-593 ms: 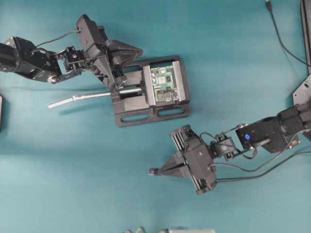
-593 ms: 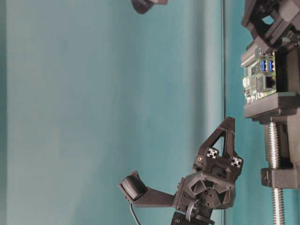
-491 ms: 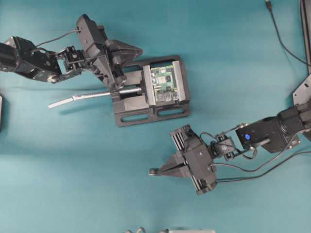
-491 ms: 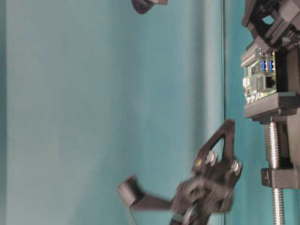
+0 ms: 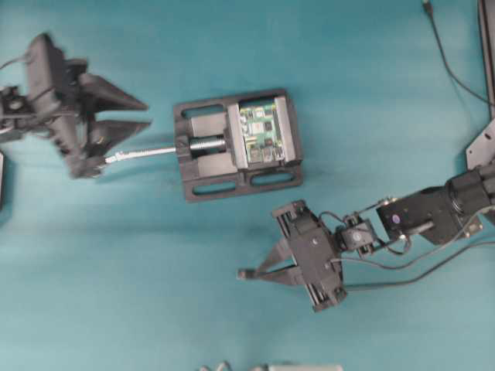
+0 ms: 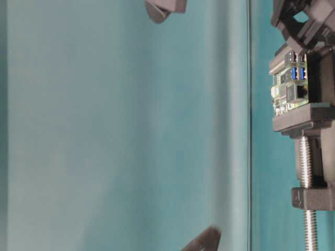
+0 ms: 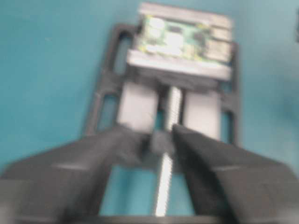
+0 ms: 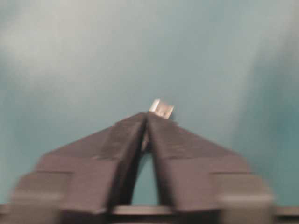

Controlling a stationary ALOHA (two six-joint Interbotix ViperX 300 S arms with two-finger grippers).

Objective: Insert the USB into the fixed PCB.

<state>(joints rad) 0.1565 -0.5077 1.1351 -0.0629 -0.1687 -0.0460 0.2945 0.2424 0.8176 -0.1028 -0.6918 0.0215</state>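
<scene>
The fixed PCB (image 5: 259,133) is a small green board clamped in a black vise (image 5: 203,185). It also shows in the left wrist view, PCB (image 7: 180,39), and from table level, PCB (image 6: 290,89). My left gripper (image 5: 147,114) hangs open at the far left, over the end of the vise's silver screw handle (image 5: 143,153). In its wrist view the left gripper (image 7: 158,135) straddles the screw (image 7: 170,109) without touching it. My right gripper (image 5: 247,273) sits below and right of the vise, shut on the USB (image 5: 242,273). The USB's metal tip (image 8: 161,108) pokes out past the right gripper (image 8: 147,119).
A long black cable (image 5: 447,54) runs down the top right corner of the teal table. The vise's screw (image 6: 309,167) juts out toward the left arm. At table level only a dark sliver of a gripper (image 6: 203,242) shows at the bottom edge.
My left gripper has pulled back to the left, away from the vise, and has almost left the table-level view. The right gripper has barely moved and still pinches the USB.
</scene>
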